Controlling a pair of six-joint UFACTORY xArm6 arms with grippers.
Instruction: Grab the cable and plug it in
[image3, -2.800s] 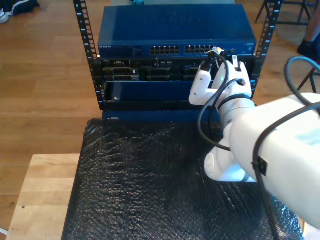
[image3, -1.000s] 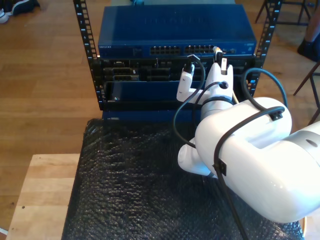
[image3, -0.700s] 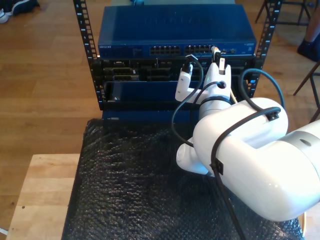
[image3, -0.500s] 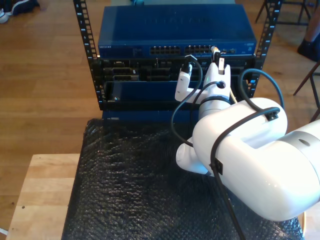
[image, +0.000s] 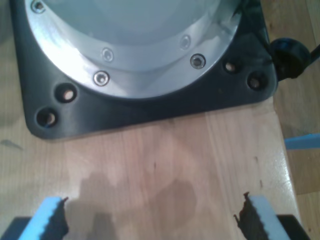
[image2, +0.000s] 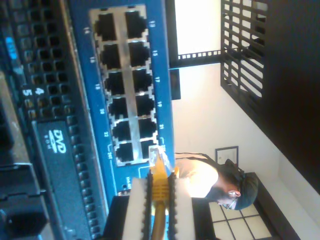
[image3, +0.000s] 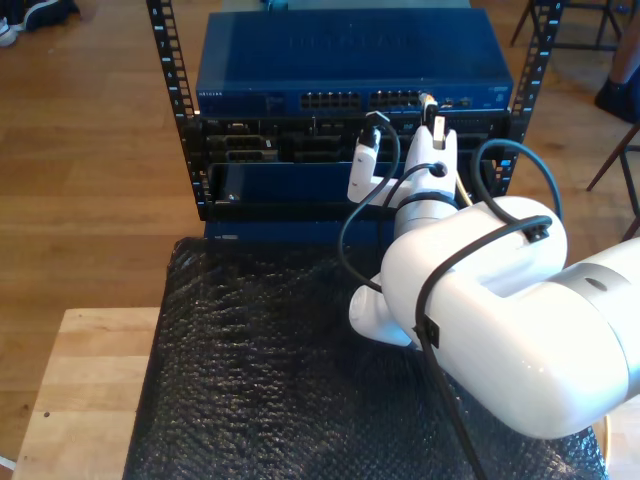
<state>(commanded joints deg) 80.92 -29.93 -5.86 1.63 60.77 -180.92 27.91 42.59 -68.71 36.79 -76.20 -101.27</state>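
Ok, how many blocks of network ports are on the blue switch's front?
2. The first block sits near the front's middle in the exterior view; the second block lies toward that view's right, its end possibly hidden behind my second tool.

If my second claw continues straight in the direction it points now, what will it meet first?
Most likely the blue switch: the clear plug of the cable held in my second claw sits right at the last port of the row. Whether it has entered is unclear.
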